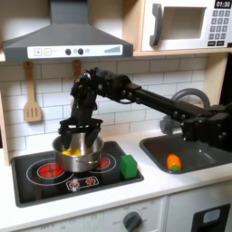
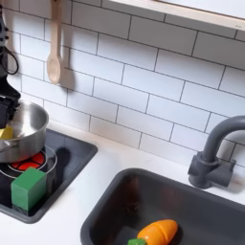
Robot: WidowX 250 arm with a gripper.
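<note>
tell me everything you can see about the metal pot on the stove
The pot is a shiny silver, metal-looking round vessel with straight walls, standing upright between the two red burners of the black toy stovetop. Something yellow lies inside it. The gripper reaches down into its open mouth; whether it is touching anything cannot be told. In the second exterior view the pot sits at the left edge, just behind the green block.

In the first exterior view the black arm reaches from the right across to the left, elbow raised, forearm angled steeply downward. Its gripper (image 1: 76,133) points straight down, fingers wide open, low over the stove's left half.
</note>
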